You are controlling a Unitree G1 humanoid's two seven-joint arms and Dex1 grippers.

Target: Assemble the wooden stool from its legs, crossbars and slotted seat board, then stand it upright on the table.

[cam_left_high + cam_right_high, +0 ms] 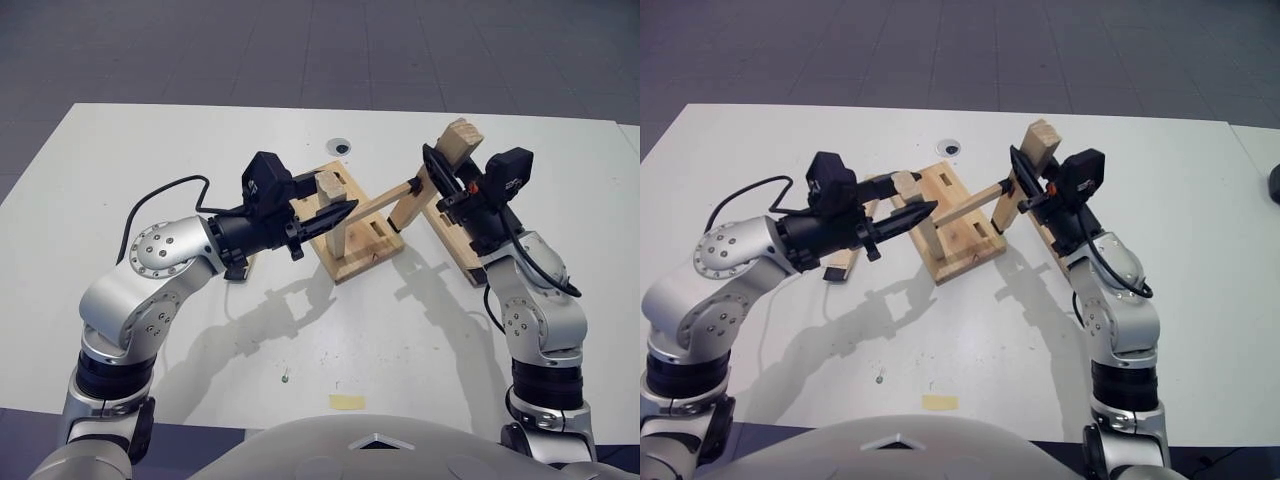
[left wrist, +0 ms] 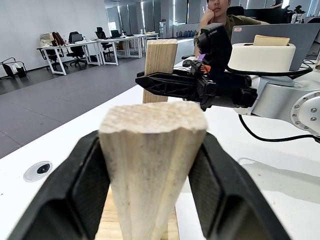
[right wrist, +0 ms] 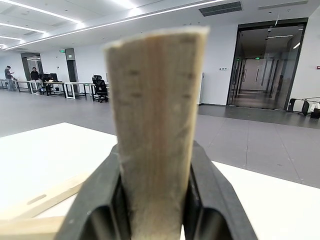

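- My left arm comes in from the 8 o'clock corner of the table (image 1: 150, 150). Its elbow is bent and the forearm points toward 3 o'clock.
- The left gripper (image 2: 150, 170) is clamped on the top of the left leg (image 1: 328, 184), with one finger on each side of the wood.
- That leg stands roughly upright on the seat board (image 1: 352, 258).
- One loose wooden piece (image 1: 843, 262) lies flat under my left forearm, at 9 o'clock from the board.
- The seat board lies flat near the table's middle, with its slots facing up.
- A round cable port (image 1: 341, 146) sits at 12 o'clock from the board, and a strip of yellow tape (image 1: 347, 401) lies at 6 o'clock.
- One crossbar (image 1: 385, 203) runs between the two legs, rising toward 2 o'clock.
- The right leg (image 1: 458, 138) is tilted, with its foot near the board's 3 o'clock edge.
- The right gripper (image 3: 152, 195) is closed around the right leg's upper part.
- My right arm rises from 5 o'clock, wrist up toward 11 o'clock.
- A long plank (image 1: 455, 250) lies flat beneath that arm.
- Count: two legs, one crossbar, one seat board, two loose pieces.
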